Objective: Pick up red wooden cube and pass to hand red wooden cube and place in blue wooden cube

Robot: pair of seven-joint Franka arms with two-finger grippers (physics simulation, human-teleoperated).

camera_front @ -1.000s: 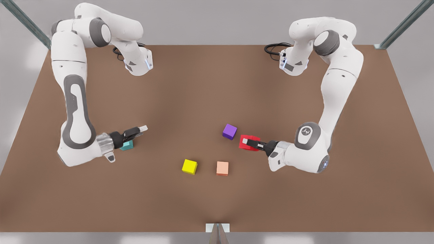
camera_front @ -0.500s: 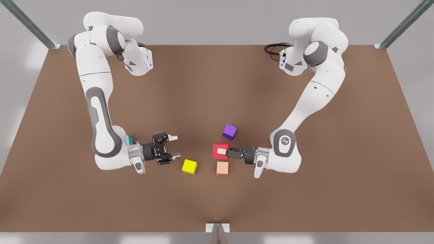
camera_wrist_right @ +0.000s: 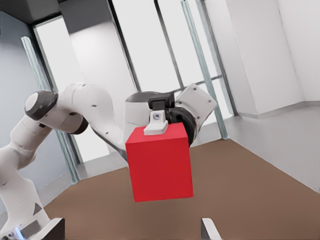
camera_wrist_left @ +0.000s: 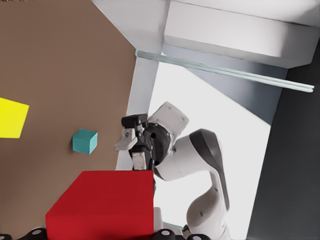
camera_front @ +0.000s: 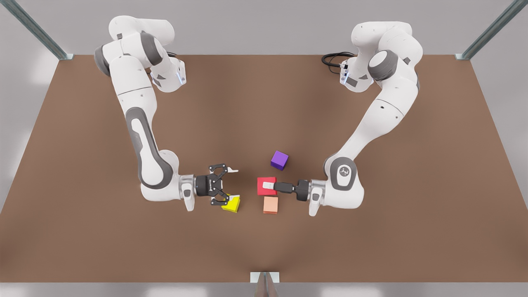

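Clear air lies between the spread-fingered right gripper (camera_front: 234,184) on the front view's left and the red wooden cube (camera_front: 262,190) clamped by the left gripper (camera_front: 269,185). Obstacles: yellow cube (camera_front: 234,205) beneath the right gripper's near finger, peach cube (camera_front: 270,205) near-side, and purple cube (camera_front: 279,160) far-side.

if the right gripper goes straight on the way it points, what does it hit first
Most likely the red wooden cube, shut in the left gripper. The open right gripper faces it across a gap, and the right wrist view shows the cube dead ahead.
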